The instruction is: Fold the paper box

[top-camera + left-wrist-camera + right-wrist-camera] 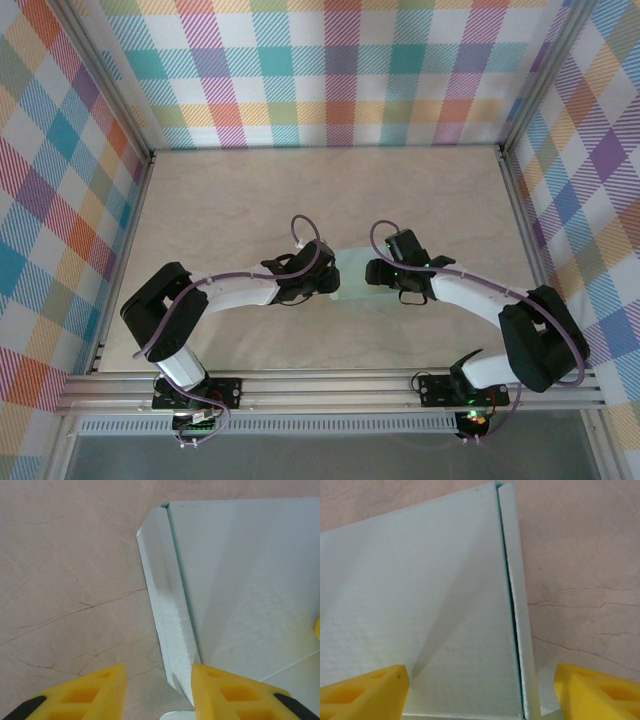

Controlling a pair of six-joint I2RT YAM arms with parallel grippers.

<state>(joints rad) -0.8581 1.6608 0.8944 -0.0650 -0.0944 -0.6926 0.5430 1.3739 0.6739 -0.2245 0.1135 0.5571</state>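
Mid-frame, open table (pixel 250 200) all around; left gripper (pixel 157 672) spread astride the paper box (pixel 240 580) flap, right gripper (pixel 481 669) spread over its edge.

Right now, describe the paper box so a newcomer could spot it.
On the beige table, look at the middle, between the left gripper and the right gripper. The paper box lies there, a pale mint card sheet with a narrow creased flap along each side, the table's one green thing.

Pale paper box (pixel 355 263) between left claw (pixel 329 283) and right claw (pixel 376 272)
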